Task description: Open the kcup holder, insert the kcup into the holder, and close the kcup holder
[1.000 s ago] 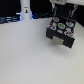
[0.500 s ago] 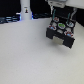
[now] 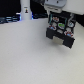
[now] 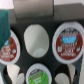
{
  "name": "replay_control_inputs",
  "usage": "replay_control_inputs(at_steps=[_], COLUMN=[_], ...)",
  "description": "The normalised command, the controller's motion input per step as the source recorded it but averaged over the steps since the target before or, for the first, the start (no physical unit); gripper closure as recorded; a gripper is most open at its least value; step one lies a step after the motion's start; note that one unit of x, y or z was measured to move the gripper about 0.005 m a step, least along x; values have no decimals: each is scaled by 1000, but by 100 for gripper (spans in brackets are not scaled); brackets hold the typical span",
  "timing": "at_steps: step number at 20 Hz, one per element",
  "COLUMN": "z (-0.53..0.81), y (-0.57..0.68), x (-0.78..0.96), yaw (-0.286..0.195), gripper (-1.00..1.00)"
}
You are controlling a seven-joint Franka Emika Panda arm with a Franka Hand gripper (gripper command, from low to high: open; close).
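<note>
Kcup holder [image 3: 60,31] open near table's [image 3: 30,57] far right edge; end effector's grip probably hidden; white object far left.

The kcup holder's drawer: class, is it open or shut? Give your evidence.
Open. The kcup holder's drawer is pulled out, and the wrist view looks straight down onto its round slots, with pod lids showing.
</note>
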Motion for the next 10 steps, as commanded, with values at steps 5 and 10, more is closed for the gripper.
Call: replay_control_inputs(at_steps=[5, 10], z=[5, -82], y=[-85, 30], x=[670, 702], yaw=[76, 82], gripper=[-100, -100])
